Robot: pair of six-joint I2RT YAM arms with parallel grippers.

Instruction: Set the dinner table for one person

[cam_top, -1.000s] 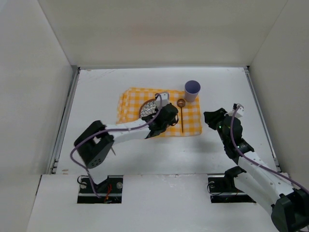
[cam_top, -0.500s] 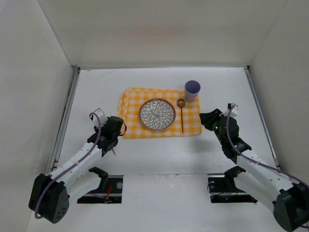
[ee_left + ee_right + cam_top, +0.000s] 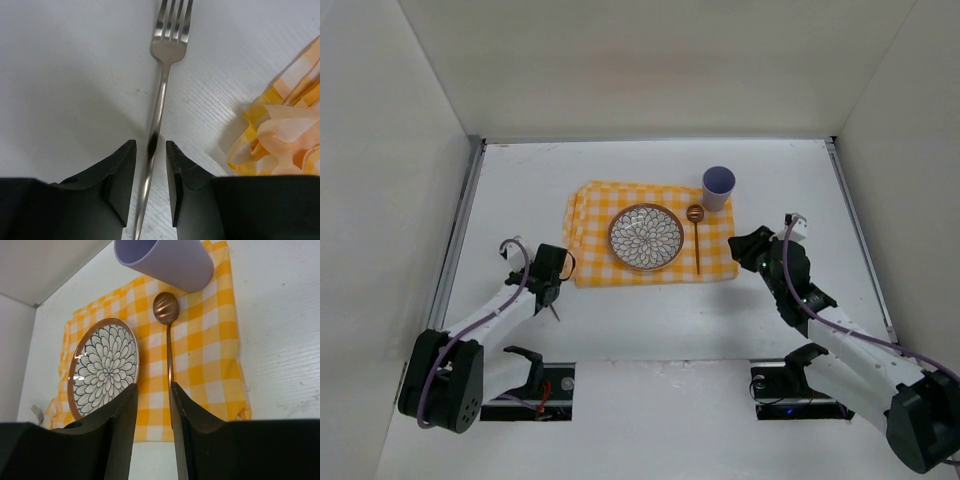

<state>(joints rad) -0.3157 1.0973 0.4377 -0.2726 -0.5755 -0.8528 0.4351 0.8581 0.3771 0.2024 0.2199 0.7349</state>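
Note:
The white dinner table carries a yellow-and-white checked cloth. On the cloth lie a flower-patterned plate and a copper spoon, with a lilac cup at its far right corner. A steel fork lies on the bare table left of the cloth; its handle end shows in the top view. My left gripper is low over the fork, jaws open a little on either side of the handle without touching it. My right gripper is open a little and empty, just right of the cloth.
Metal rails run along the table's side edges, and white walls enclose the back and sides. The cloth's crumpled near-left corner lies just right of my left gripper. The fork tines also show in the right wrist view.
My left arm has drawn back from over the plate to the left of the cloth and come down over the fork. My right gripper has shifted slightly left toward the cloth.

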